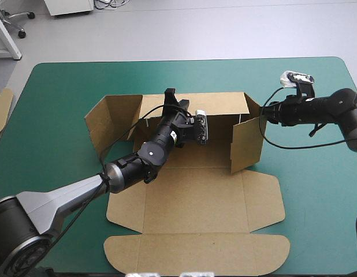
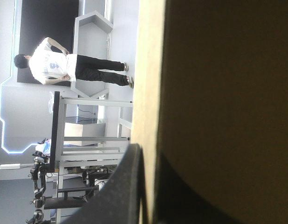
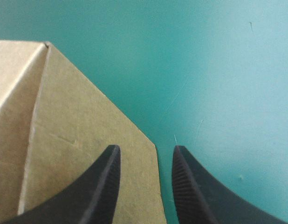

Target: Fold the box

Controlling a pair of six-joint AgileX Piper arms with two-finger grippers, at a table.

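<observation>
**Brown box half raised, long side parallel with the table's far edge**

The box [image 1: 196, 190] lies near the middle of the table, a cut sheet of plain brown board with sharp creases and matt faces. Its tray part has its long axis running left to right, parallel with the far edge, and it opens upward and toward the robot. The back wall [image 1: 219, 107] stands upright along the far side. The left side wall [image 1: 109, 124] is raised and splayed outward, and the right side wall [image 1: 246, 144] is splayed outward too. The lid [image 1: 196, 216] lies flat toward the near edge and ends in a tuck flap [image 1: 196, 254] with rounded corners.

The left gripper [image 1: 170, 94] reaches over the tray floor to the top of the back wall. In the left wrist view one black finger [image 2: 125, 191] lies against the board's pale edge and a dark shape sits on the board's other face, so the gripper seems clamped on the wall.

The right gripper [image 1: 264, 112] is at the right side wall's far top corner. Its ribbed fingers stand apart [image 3: 146, 158], with the flap's edge [image 3: 78, 154] under the gap between them and nothing gripped.

The teal-green cover [image 1: 63, 92] is smooth under the box, and an edge of more board [image 1: 0, 109] shows at the table's left edge
</observation>
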